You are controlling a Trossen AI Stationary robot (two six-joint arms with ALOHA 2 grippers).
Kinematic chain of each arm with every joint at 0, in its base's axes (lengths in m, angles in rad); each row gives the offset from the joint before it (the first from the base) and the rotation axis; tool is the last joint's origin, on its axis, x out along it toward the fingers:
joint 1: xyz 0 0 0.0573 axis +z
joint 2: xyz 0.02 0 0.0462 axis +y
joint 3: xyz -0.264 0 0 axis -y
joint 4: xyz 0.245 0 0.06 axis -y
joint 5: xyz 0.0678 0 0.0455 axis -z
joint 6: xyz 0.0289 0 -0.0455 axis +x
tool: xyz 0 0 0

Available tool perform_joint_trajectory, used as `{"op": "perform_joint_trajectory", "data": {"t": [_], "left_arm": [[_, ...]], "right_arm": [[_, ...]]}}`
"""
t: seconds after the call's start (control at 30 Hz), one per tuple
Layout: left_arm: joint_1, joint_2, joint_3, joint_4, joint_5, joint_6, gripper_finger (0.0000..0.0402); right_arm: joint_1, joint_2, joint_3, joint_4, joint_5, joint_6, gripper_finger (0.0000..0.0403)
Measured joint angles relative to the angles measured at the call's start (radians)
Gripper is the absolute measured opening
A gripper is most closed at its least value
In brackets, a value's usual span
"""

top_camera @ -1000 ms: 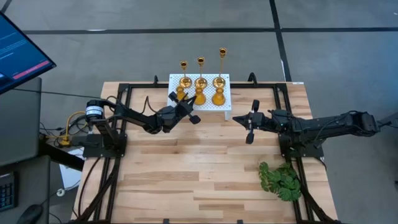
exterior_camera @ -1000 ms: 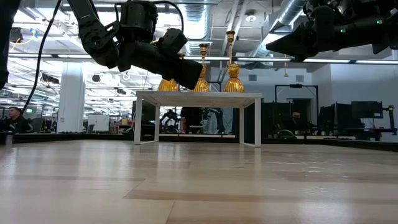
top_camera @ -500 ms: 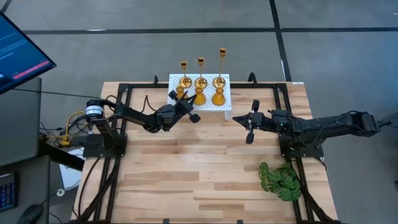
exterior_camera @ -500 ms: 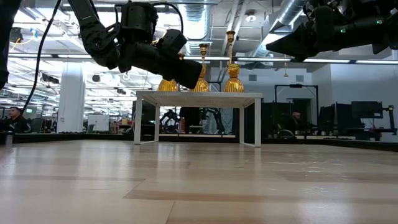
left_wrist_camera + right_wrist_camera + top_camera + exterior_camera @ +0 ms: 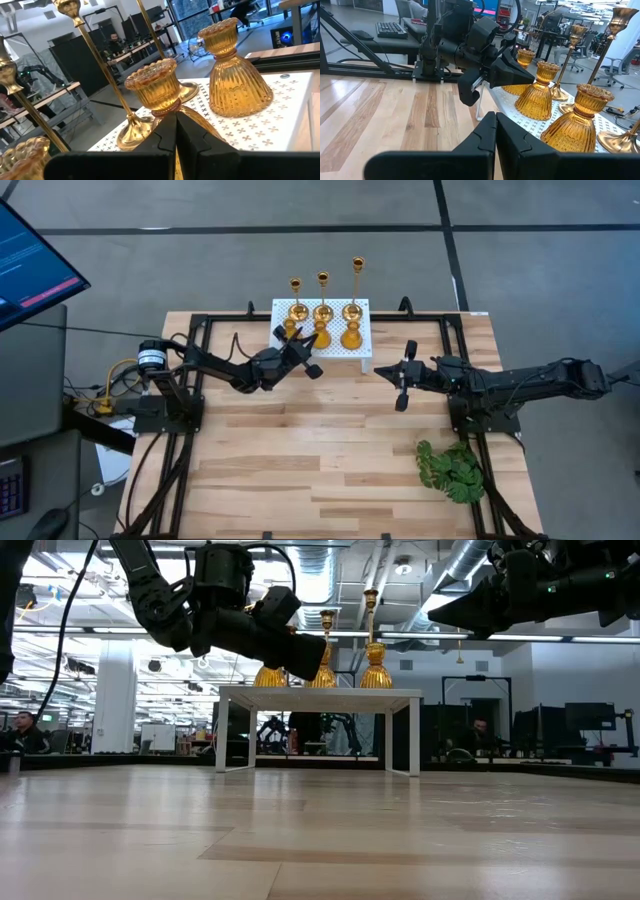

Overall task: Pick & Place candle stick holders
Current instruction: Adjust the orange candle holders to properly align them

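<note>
Left wrist view puts the clenched, empty left hand right before the middle ribbed amber glass holder on the white perforated stand; pushing in clenched could topple it onto the slim brass sticks behind, while the right hand idles clenched over the desk.

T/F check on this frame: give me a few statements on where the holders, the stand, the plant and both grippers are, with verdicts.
1. All candle stick holders stand on the white perforated stand. True.
2. The left gripper is over the plant. False: it is at the stand's front left, by the squat holders.
3. The right gripper is shut, holding nothing. True.
4. The green plant lies at the table's left edge. False: it lies near the front right, beside the right arm.
5. The left gripper is wide open. False: its fingers are together.
</note>
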Motion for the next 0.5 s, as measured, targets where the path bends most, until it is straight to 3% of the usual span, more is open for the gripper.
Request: {"op": "perform_joint_trajectory", "data": {"t": [0.5], "left_arm": [[0.000, 0.000, 0.000, 0.016, -0.094, 0.001, 0.0002]], "right_arm": [[0.000, 0.000, 0.000, 0.000, 0.000, -0.005, 0.0000]]}}
